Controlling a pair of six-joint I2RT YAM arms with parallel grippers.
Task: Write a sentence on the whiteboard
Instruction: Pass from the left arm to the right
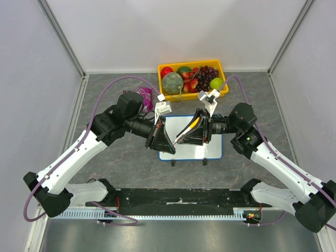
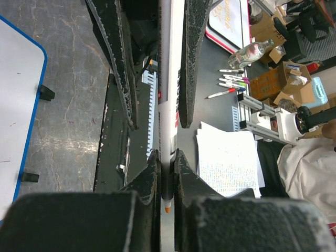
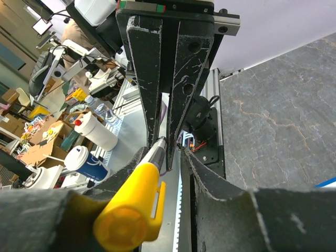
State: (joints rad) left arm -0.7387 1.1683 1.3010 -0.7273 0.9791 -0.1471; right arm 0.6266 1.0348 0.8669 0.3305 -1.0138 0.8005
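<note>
The whiteboard [image 1: 211,150] lies mid-way across the grey table [image 1: 113,168], with a yellow fruit tray [image 1: 193,62] behind it.
Above the board, the left gripper [image 2: 167,157] is clamped on a white marker [image 2: 170,79]. The right gripper [image 3: 164,152] stands narrow around the marker's yellow cap [image 3: 134,210], with a slit showing on one side.

White whiteboard [image 1: 189,152] with a blue rim, white marker [image 2: 169,121] with a yellow cap [image 3: 134,210], yellow tray [image 1: 190,63], grey marbled table [image 1: 121,163], purple cables [image 1: 105,92].
</note>
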